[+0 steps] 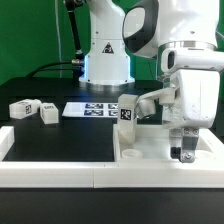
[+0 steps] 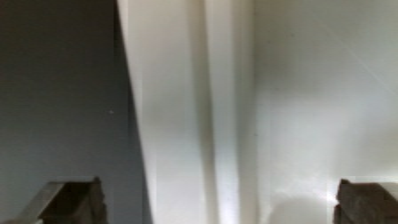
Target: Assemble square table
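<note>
Now the jaws hang wide and empty just above the tabletop point(image 1: 150, 151), apart from its upright leg point(image 1: 127, 110); dropping carelessly, they could strike the rim and shift it.

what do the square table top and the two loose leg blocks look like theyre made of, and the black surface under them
Table top: probably moulded plastic, white, matte; even colour and a raised rim.
Leg blocks: seemingly the same white plastic, with printed black-white tags, likely paper stickers.
Black surface: matte, no glare; cloth or mat, cannot tell which.
</note>
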